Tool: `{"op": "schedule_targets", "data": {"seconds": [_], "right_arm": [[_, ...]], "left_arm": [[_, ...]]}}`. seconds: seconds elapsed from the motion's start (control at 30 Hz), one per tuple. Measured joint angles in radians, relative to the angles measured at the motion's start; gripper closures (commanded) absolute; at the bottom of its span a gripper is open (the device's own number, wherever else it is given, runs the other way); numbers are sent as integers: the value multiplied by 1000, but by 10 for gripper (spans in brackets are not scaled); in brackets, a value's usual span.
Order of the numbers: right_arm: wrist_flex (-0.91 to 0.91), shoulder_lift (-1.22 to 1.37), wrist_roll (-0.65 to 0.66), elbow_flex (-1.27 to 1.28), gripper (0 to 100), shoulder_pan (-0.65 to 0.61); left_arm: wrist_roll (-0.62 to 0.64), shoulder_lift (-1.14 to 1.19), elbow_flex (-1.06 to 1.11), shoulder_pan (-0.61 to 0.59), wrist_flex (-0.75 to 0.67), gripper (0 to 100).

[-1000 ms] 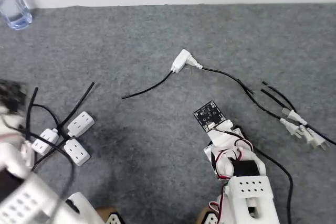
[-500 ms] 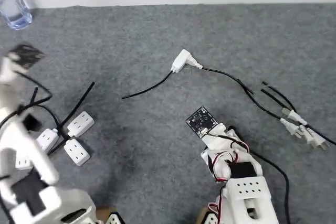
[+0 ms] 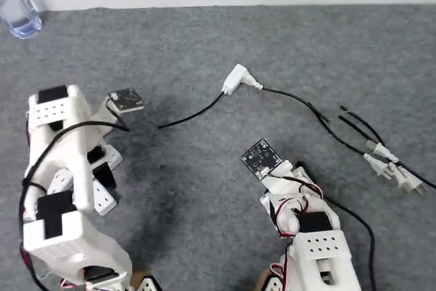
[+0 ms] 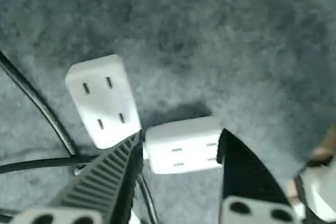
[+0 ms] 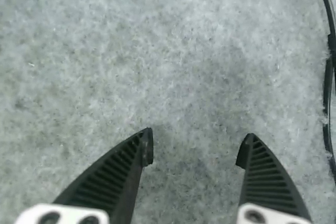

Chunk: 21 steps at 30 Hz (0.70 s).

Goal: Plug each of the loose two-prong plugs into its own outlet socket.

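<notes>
While the loose two-prong plugs (image 3: 381, 157) lie near the grey mat's (image 3: 204, 39) right edge, well apart from both arms, the high view puts the left arm (image 3: 61, 168) over the cluster of outlet sockets (image 3: 104, 200) at the left. The right arm (image 3: 306, 230) sits at the bottom centre. One white plug-and-socket pair (image 3: 235, 78) already lies joined further up the mat. The loose plugs' bodies run diagonally, tips toward the lower right. Their prongs are too small to make out. From the left wrist, the left gripper (image 4: 180, 139) is partly open, one jaw at each short end of a white outlet socket (image 4: 181, 150). Its long axis spans the gap, and its slotted face is turned partly toward the camera. A second socket (image 4: 102, 100) lies just beside it, slots up and set roughly crosswise. A black cord (image 4: 37, 108) passes close by one jaw. The step looks like grasping this socket. To do it well, centre the jaws, close squarely on the ends, leave the slots uncovered and keep the cord out of the pinch. From the right wrist, the right gripper (image 5: 198, 139) hangs parted over bare mat, holding nothing, with another black cord (image 5: 328, 77) at the edge.
</notes>
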Motion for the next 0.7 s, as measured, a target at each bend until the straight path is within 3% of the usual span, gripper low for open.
{"op": "schedule_targets", "data": {"seconds": [0.27, 0.7], "right_arm": [[0, 0, 0, 0, 739, 0], [0, 0, 0, 0, 739, 0]], "left_arm": [[0, 3, 77, -2, -175, 793], [75, 3, 77, -20, -275, 793]]}}
